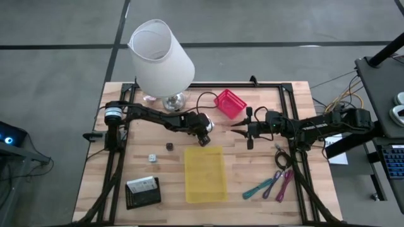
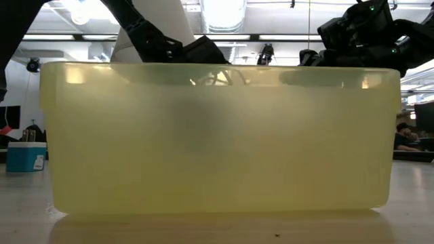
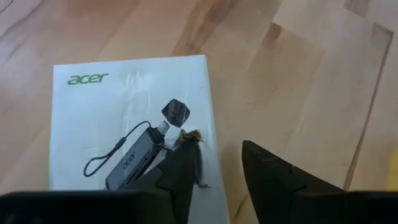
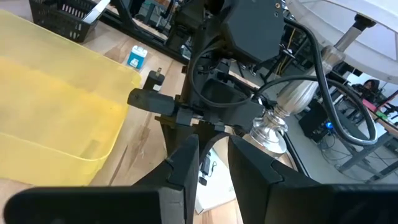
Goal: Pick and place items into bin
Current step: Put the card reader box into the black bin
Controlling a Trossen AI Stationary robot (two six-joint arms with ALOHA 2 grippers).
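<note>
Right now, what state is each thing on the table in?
Yellow bin: upright, looks empty.
White Acer card: flat on table, left gripper over its edge, jaws apart, not gripping.
Right gripper: above table, jaws slightly apart, holding nothing.
Lamp: upright.
Pink basket: on table, tilted.
Teal and purple strips: flat, untouched.
Cubes: loose on table.

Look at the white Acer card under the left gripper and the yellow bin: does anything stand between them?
Nothing visible does. The left gripper hovers over the white card, fingers apart, just behind the yellow bin. Only bare wood shows between card and bin. The right gripper waits off to the side, not in the path.
</note>
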